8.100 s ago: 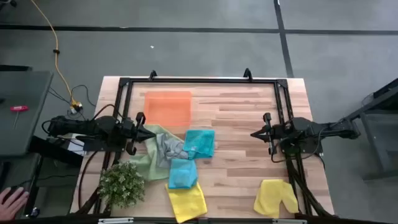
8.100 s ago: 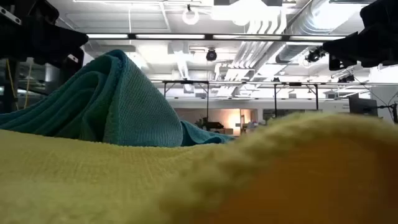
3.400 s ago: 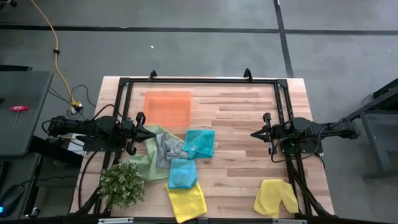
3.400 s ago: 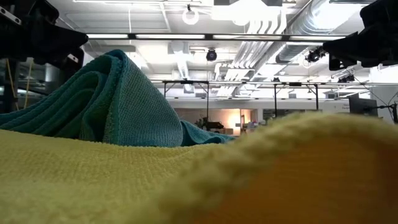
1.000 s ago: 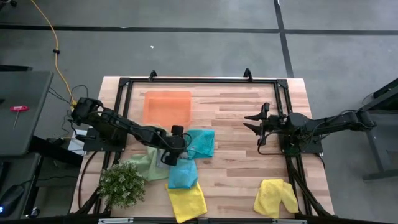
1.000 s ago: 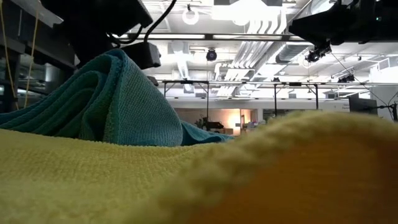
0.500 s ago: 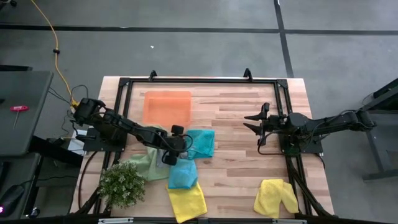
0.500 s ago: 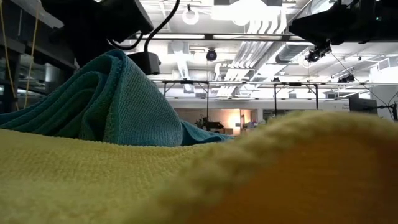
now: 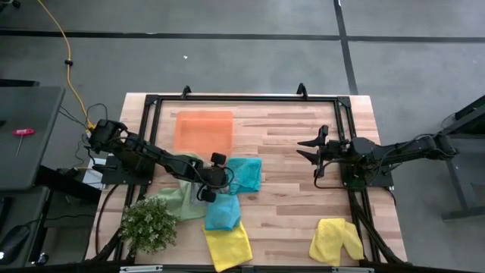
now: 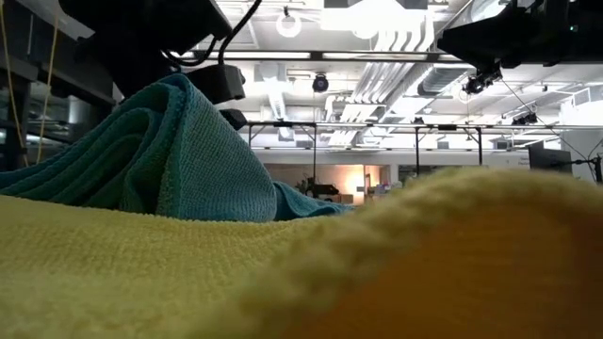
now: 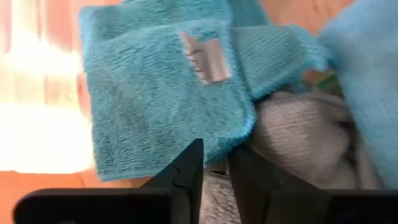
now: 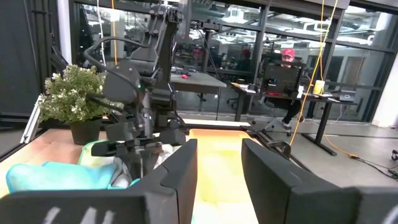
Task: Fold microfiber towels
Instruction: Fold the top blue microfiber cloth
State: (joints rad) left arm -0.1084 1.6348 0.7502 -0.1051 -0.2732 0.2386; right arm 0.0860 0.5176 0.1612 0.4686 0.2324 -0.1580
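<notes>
In the middle of the table lies a pile of towels. A teal towel (image 9: 244,173) (image 11: 155,99) lies over a grey towel (image 11: 298,137), which my left arm mostly hides in the high view. Another teal towel (image 9: 222,211) and a light green towel (image 9: 178,199) lie nearer the front. One yellow towel (image 9: 227,244) rests at the front edge, and another yellow towel (image 9: 333,239) lies at the front right. My left gripper (image 9: 215,179) (image 11: 214,165) slants down into the pile, closing on teal cloth. My right gripper (image 9: 307,149) (image 12: 217,165) hangs open above the right half. My left gripper is closing its two fingers on the near edge of the teal towel (image 11: 217,152) that overlaps the grey one. The fingers (image 11: 193,168) slant down from the table's left. The towel lies slack in the pile; how many layers, I cannot tell.
An orange tray (image 9: 204,130) lies flat at the far left and a small green plant (image 9: 148,224) stands at the front left. A black frame (image 9: 242,98) runs along the far edge. Bare wood (image 9: 284,197) spreads between the pile and the right arm.
My left gripper has moved across and down into the towel pile and tilted well downward. No towel has visibly shifted.
</notes>
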